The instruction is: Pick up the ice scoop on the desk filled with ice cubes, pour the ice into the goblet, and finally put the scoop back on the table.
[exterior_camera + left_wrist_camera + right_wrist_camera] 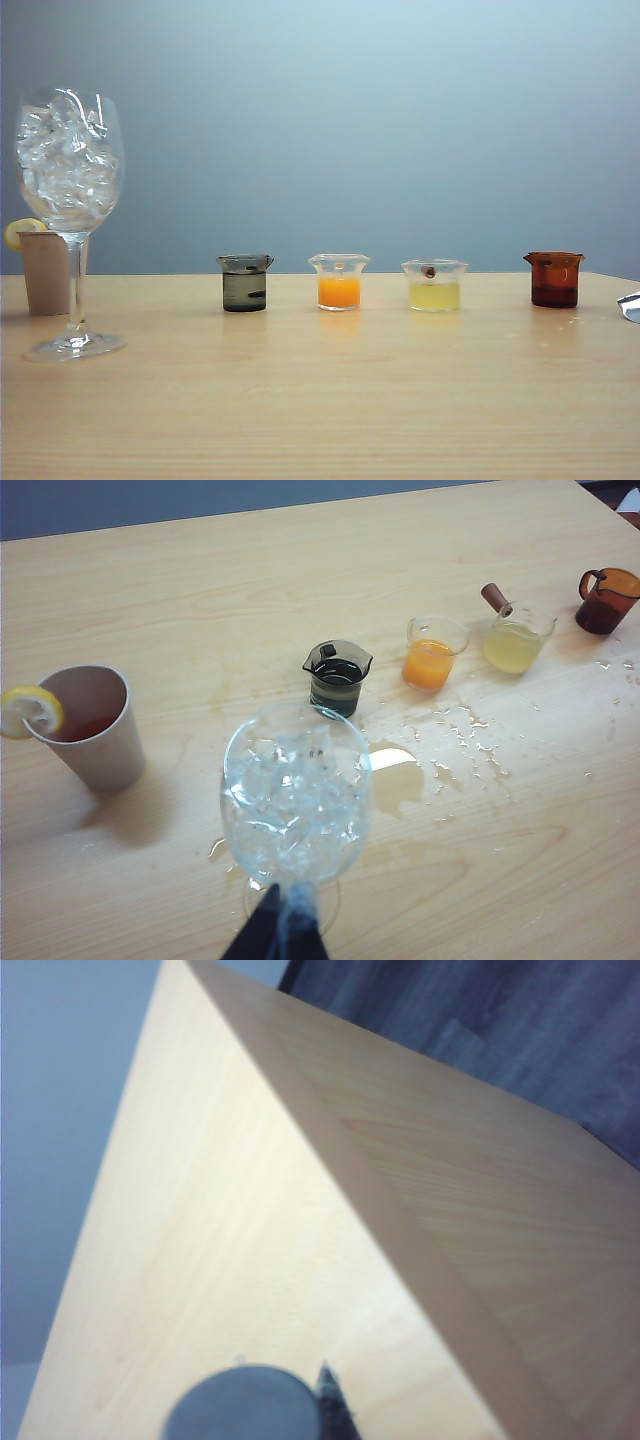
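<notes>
Goblet (69,160) stands upright at left of bench (320,400), bowl heaped with ice cubes (62,150); left gripper (280,935) is held above the bench, jaws shut on nothing. Ice scoop (630,306) shows only as a metal sliver at right bench edge; right wrist view shows its round handle end (245,1405) with right gripper's jaws clamped on it. Paper cup (46,272) with lemon behind goblet. Four small beakers in a row; water spots nearby.
</notes>
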`<state>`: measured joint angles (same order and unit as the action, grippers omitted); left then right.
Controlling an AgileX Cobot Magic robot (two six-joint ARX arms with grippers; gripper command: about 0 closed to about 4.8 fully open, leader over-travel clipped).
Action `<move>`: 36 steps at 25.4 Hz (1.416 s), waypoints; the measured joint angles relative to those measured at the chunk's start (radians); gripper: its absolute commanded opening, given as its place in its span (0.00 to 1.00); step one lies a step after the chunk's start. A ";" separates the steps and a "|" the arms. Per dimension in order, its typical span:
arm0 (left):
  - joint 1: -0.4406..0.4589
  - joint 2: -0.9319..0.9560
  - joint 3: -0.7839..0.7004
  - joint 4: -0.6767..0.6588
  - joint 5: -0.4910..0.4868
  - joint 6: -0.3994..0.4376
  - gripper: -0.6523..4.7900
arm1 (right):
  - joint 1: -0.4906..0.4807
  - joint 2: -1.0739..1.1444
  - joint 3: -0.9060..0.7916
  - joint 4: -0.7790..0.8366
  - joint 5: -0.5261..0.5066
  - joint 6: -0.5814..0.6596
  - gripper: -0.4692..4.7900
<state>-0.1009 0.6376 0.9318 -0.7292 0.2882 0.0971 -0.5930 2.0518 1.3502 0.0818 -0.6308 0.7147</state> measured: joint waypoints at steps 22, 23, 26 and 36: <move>0.000 0.000 0.000 0.000 0.000 0.000 0.11 | 0.055 0.105 0.001 0.317 -0.047 0.054 0.25; 0.000 0.000 0.000 0.000 0.000 0.000 0.11 | 0.055 0.105 0.000 0.317 -0.047 0.054 0.32; 0.000 0.000 0.000 0.000 0.000 0.000 0.11 | 0.051 0.108 -0.001 0.324 -0.026 0.009 0.55; 0.000 0.000 0.000 0.000 0.000 0.000 0.11 | 0.043 0.110 -0.002 0.316 -0.079 -0.002 0.84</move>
<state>-0.1009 0.6376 0.9318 -0.7292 0.2878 0.0971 -0.5499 2.1616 1.3479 0.3981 -0.7101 0.7128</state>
